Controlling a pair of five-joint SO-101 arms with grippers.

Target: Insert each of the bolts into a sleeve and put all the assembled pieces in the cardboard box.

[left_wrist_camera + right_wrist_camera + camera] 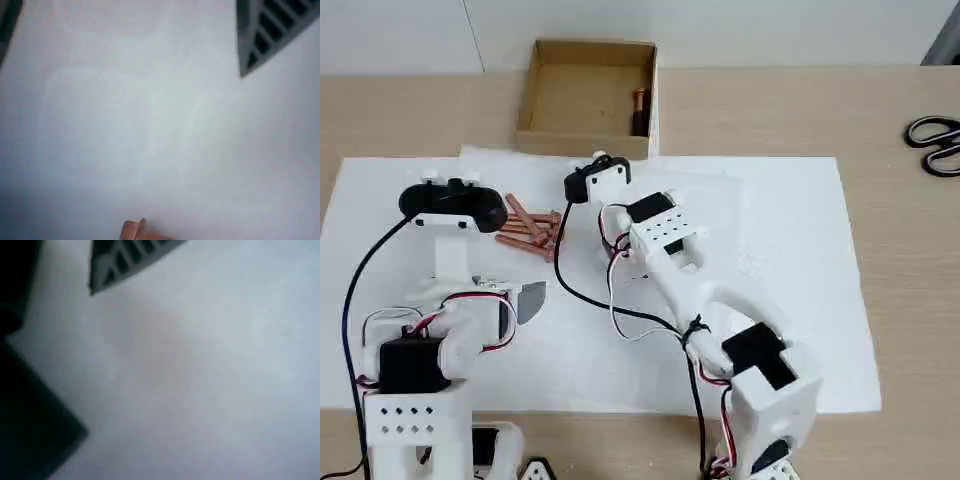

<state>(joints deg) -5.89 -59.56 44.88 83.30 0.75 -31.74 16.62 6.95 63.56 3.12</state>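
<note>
Several copper bolts and sleeves (530, 230) lie in a loose pile on the white paper (770, 230). One copper end (132, 231) also shows in the left wrist view. A dark-tipped assembled piece (640, 110) lies against the right wall of the cardboard box (588, 145). My left gripper (515, 302) hangs low over the paper just in front of the pile, open, with nothing between its fingers; one grey ribbed finger (270, 35) shows. My right arm (655, 235) leans in from the right, its head (597, 182) between the pile and the box. Its gripper is hidden underneath.
Black scissors (935, 145) lie at the far right on the wooden table (800, 110). Cables (620, 315) trail over the paper between the arms. Bare paper lies to the right of the right arm.
</note>
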